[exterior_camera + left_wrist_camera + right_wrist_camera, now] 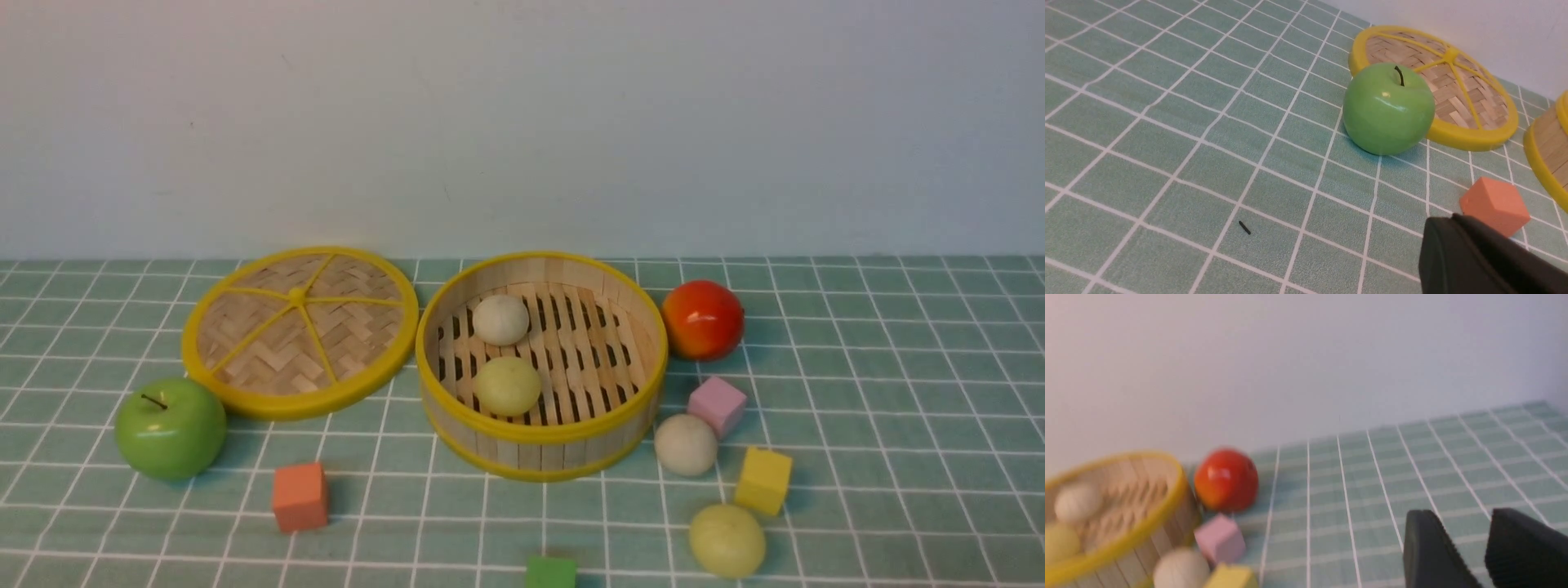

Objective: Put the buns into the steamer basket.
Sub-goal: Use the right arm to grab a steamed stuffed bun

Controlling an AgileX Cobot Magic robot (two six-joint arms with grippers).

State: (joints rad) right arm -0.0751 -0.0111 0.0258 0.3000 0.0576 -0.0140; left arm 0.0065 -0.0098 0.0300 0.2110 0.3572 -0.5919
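Observation:
The steamer basket point(540, 453) stands mid-table with an off-white bun point(500, 319) and a yellow-green bun point(507, 385) on its slatted floor. Another off-white bun point(686, 444) and a yellow-green bun point(727, 540) lie on the cloth to its front right. Neither arm shows in the front view. In the left wrist view my left gripper point(1447, 220) is shut and empty, beside the orange cube point(1494, 204); the basket wall point(1545, 159) shows at the edge. In the right wrist view my right gripper point(1464, 514) is open and empty, well to the right of the basket point(1126, 539) and the loose off-white bun point(1180, 569).
The woven lid point(300, 331) lies flat left of the basket, with a green apple point(170, 427) in front of it. A red apple point(702, 319) sits at the basket's right. Orange point(300, 496), pink point(716, 405), yellow point(763, 480) and green point(550, 572) cubes are scattered in front. A wall closes the back.

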